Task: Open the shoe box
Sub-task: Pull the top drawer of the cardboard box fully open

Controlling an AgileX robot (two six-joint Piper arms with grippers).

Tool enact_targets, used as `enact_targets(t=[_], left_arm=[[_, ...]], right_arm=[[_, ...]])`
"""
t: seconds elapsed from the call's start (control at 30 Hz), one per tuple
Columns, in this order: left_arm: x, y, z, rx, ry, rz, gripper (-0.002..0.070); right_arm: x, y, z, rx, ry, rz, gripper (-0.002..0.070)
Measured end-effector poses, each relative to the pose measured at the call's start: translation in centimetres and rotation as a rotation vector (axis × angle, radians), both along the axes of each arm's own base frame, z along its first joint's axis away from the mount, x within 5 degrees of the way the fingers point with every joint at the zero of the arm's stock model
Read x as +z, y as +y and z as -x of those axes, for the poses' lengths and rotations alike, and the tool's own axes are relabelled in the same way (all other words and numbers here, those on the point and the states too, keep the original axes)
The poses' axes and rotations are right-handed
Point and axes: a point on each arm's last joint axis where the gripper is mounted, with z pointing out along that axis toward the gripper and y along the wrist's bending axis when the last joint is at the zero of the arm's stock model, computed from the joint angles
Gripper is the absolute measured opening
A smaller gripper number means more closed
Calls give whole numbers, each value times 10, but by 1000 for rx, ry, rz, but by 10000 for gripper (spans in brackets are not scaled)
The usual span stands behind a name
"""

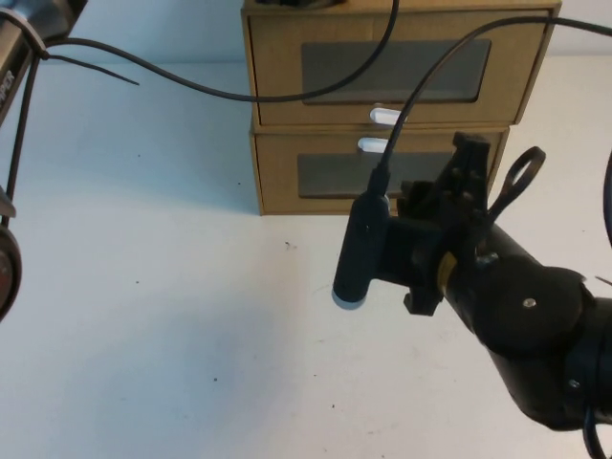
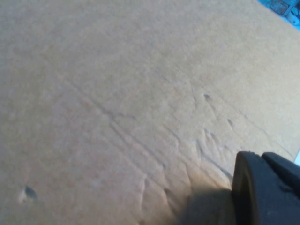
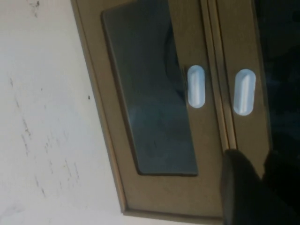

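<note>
shoe box [image 1: 325, 177]: lower of two stacked, shut, bench [image 1: 143, 306] rear
right claw [image 1: 470, 158]: near its white tab [image 1: 372, 145], width cannot tell
left claw [image 2: 267, 187]: at top of upper box, cannot tell
risk: misaligned claw slips tab, drags box

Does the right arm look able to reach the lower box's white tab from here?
Probably yes: the right tool hangs close before the lower box, just right of its white tab, nothing between. The left tool, over the top of the upper box, faces a tan surface.

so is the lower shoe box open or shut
Shut: lower shoe box front sits flush in its frame. Right gripper hovers in front, near its white pull tab; left gripper at the top of the upper box.
</note>
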Motion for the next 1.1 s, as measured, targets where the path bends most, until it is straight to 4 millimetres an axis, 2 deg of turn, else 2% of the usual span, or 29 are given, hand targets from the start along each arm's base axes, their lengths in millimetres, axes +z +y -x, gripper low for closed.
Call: enact_targets(t=[0.17, 0.27, 0.6, 1.1], left_arm=[[0, 0, 0, 4, 14, 4, -4], [0, 0, 1, 3, 18, 3, -4], [0, 0, 1, 7, 30, 8, -4], [2, 1, 6, 16, 118, 22, -4]], right_arm=[[6, 10, -10, -22, -26, -5, 224], [4, 15, -18, -38, -31, 5, 257], [4, 9, -52, -142, -49, 3, 269], [4, 1, -60, -158, -42, -3, 270]])
